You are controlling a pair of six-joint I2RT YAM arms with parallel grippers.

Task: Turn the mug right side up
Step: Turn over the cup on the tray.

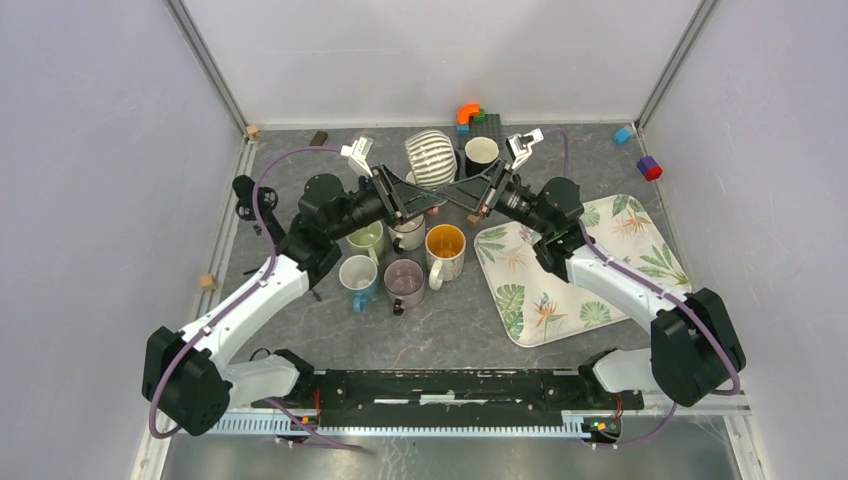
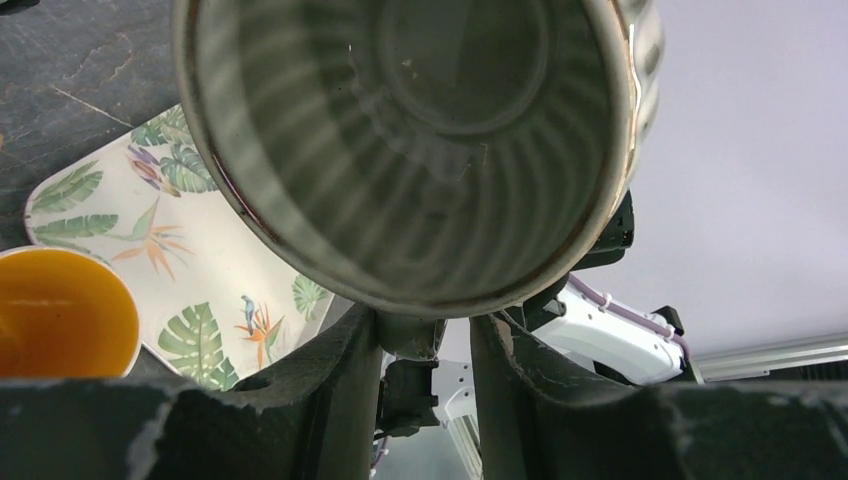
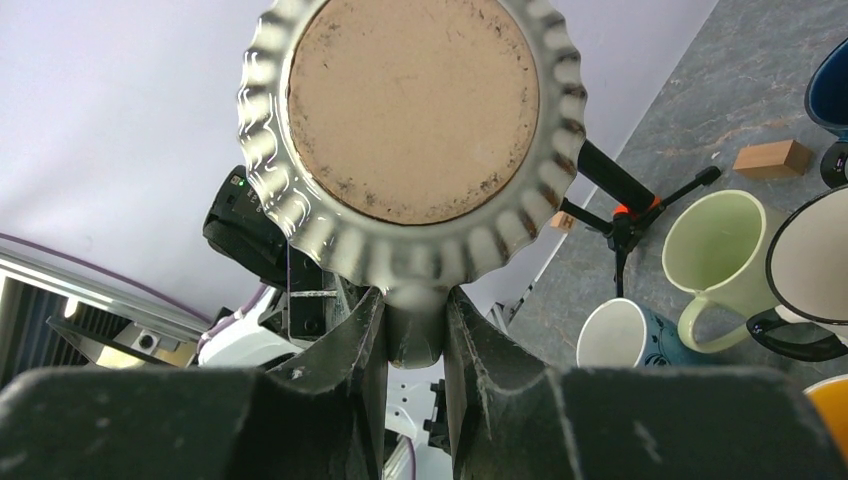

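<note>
White and ribbed, the mug hangs in the air at the far middle of the table, lying on its side between the two arms. Its mouth faces the left arm and its bare clay base faces the right arm, with the handle pointing down toward the fingers.

The right gripper is pinched tight on the handle, with both fingers pressed against it just under the fluted base. The left gripper sits narrow around the same handle from the mouth side. One finger touches it, and a sliver of gap seems to show at the other, so I cannot tell whether this one truly grips.

Below and nearer the arms, a cluster of upright mugs stands on the grey surface: a yellow mug, a green mug, a teal mug and a mauve mug. A black-rimmed mug stands just beside the lifted one, on its right. A leaf-print tray lies under the right arm. Small blocks lie along the far edge, among them an orange block and a blue block.
</note>
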